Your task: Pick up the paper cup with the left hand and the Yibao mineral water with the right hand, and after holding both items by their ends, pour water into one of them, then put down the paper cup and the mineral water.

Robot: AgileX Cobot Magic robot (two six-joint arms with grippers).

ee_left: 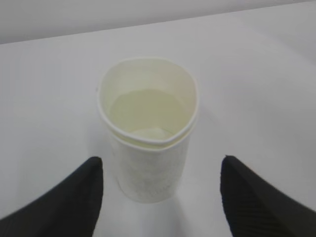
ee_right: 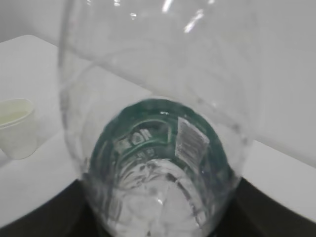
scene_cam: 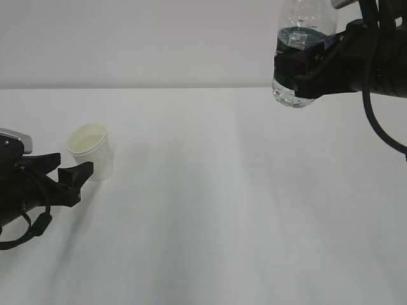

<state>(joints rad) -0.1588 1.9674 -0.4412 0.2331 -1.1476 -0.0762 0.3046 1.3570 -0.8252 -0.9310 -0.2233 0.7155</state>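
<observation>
The paper cup (scene_cam: 93, 151), white with a cream-yellow inside, stands upright on the table at the left. My left gripper (scene_cam: 72, 166) is low beside it and open. In the left wrist view the paper cup (ee_left: 148, 143) stands between the tips of the left gripper (ee_left: 160, 165), with a gap on each side. High at the upper right, my right gripper (scene_cam: 299, 67) is shut on the Yibao mineral water (scene_cam: 308, 19), a clear bottle with a dark green label, held well above the table. The bottle (ee_right: 158, 148) fills the right wrist view, where the cup (ee_right: 17, 129) shows far left.
The white table (scene_cam: 216, 203) runs back to a plain light wall (scene_cam: 140, 38). The right arm's cable (scene_cam: 381, 130) hangs at the right edge. Nothing else stands on the table in these views.
</observation>
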